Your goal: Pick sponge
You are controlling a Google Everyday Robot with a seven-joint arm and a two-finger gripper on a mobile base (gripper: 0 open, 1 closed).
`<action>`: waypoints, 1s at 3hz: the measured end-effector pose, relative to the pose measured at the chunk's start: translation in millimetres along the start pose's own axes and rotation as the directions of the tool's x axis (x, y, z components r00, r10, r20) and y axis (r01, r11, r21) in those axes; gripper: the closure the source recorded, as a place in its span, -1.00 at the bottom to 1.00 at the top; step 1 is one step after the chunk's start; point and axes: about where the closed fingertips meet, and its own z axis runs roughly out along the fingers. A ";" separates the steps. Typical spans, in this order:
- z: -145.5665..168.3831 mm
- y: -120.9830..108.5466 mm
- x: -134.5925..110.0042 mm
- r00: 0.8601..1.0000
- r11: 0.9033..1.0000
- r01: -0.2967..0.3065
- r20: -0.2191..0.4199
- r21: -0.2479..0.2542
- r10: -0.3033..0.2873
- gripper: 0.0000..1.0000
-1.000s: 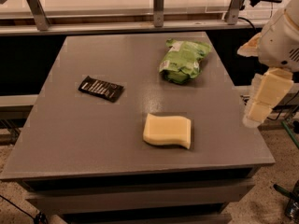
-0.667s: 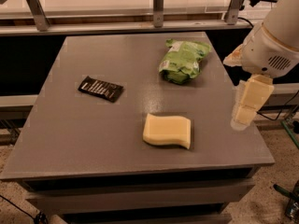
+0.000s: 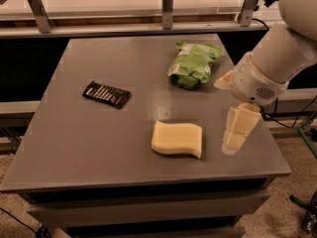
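Since a moment ago your gripper (image 3: 235, 142) has come left, above the bench (image 3: 99, 148). From left you see a black packet (image 3: 106, 94), then the sponge (image 3: 177, 139) flat at front centre, then a green bag (image 3: 193, 66) behind. The gripper hovers just right of the sponge; how open the jaws are, you cannot tell.

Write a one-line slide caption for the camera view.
The robot's pale yellow claw hangs low over the grey table, just beside the untouched flat pale yellow foam sponge.
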 end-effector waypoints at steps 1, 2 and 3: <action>24.5 7.7 -17.4 0.998 0.998 0.053 0.037 -0.036 -0.052 -1.00; 36.7 18.7 -32.3 0.997 0.993 0.080 0.030 -0.082 -0.077 -1.00; 43.9 25.8 -37.8 0.998 0.991 0.058 0.017 -0.120 -0.056 -0.65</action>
